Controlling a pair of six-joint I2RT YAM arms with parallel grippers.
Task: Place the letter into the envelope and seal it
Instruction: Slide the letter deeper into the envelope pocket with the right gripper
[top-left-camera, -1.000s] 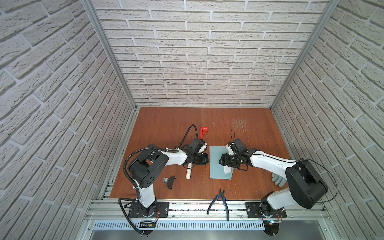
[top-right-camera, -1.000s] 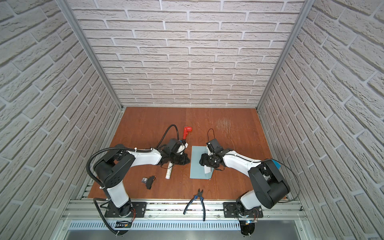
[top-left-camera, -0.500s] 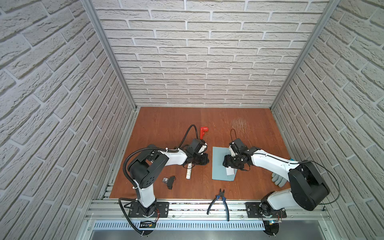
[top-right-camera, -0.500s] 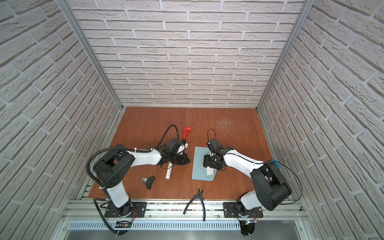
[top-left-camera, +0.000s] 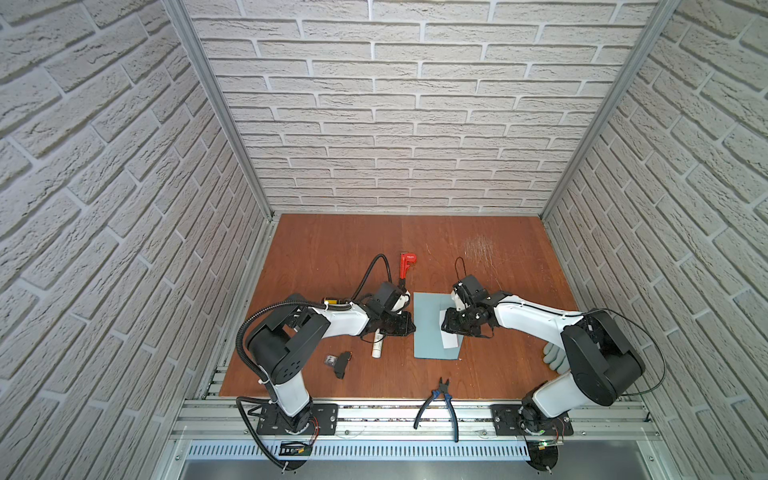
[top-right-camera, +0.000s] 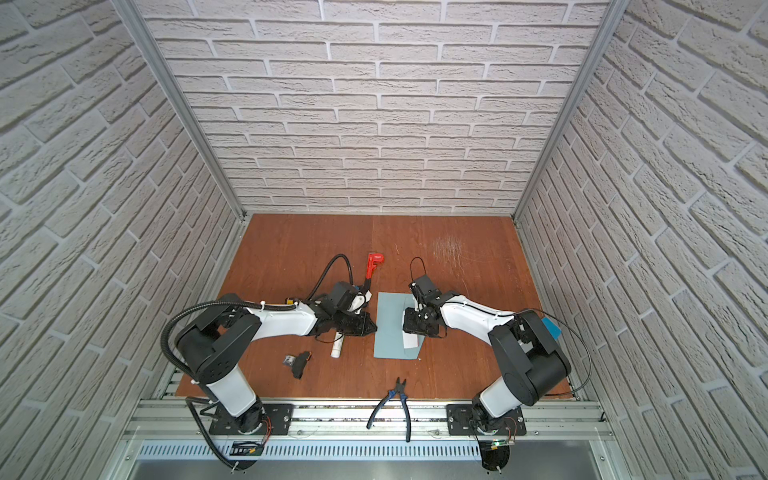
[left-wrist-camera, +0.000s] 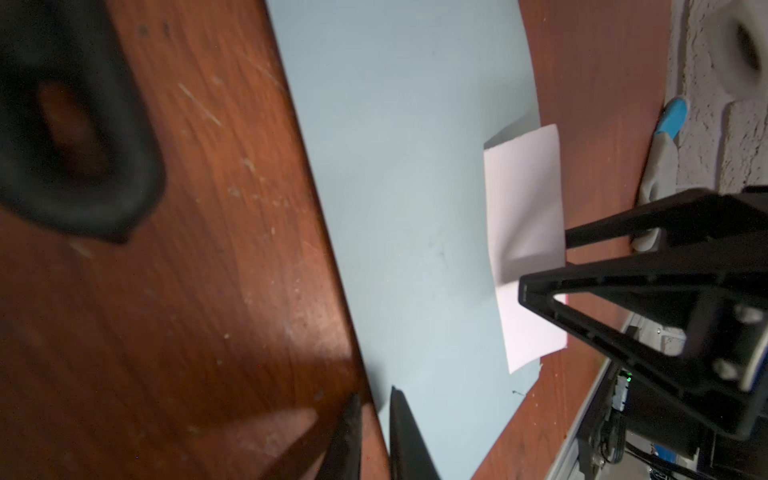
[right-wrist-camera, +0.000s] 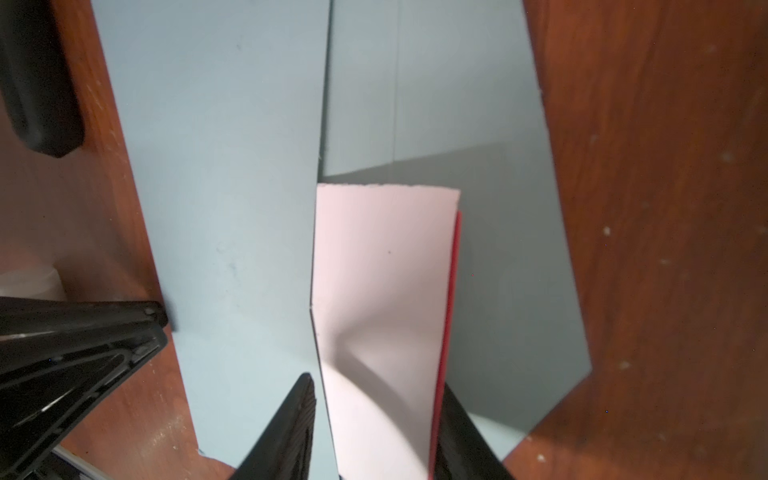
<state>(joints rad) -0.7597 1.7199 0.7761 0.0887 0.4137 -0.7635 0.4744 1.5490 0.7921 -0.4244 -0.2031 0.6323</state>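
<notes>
A: Right tool (right-wrist-camera: 376, 382) has narrowed since a second ago and now squeezes the letter (right-wrist-camera: 386, 270) by its side edges, so it bows.
B: Where's it sit?
A: One edge is tucked under the envelope (right-wrist-camera: 232, 166) front panel, likely feeding in. Springy white card with a red edge; the envelope is matte blue paper.
B: Left tool (left-wrist-camera: 374, 405)?
A: Nearly closed at the envelope's edge, probably steadying it. Grip unclear.
</notes>
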